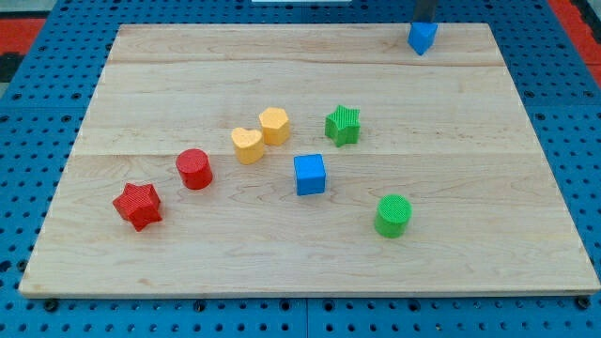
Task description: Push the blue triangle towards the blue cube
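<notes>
1. Camera view shows the small blue plastic triangle (422,36) near the top right corner of the pale wooden surface (470,235), with the dark rod just behind it at the view's top edge.
2. My tip (424,23) sits right at the triangle's far side, apparently touching it; there is no hand on this rig, so nothing is clenched or released.
3. That placement makes sense: the blue plastic cube (309,175) lies well apart, toward the view's lower left, so pushing from behind sends the triangle that way.
4. A green star block (343,123) stands near the straight path and may get nudged.
5. Both yellow blocks (260,135), both red blocks (164,187) and the green cylinder (392,215) lie off that line.
</notes>
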`<control>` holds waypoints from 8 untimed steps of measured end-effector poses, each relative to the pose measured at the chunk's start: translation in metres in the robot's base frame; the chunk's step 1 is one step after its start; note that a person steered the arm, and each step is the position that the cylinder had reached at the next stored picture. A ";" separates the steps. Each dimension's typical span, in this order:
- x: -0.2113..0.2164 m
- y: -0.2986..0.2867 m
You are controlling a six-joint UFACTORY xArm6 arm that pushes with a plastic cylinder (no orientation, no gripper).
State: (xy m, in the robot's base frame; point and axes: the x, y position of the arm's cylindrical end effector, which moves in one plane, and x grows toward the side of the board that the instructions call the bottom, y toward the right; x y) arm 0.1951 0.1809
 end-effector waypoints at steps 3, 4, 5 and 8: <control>0.061 0.004; 0.085 0.004; 0.112 0.004; 0.190 0.004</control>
State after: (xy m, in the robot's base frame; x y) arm 0.3851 0.1850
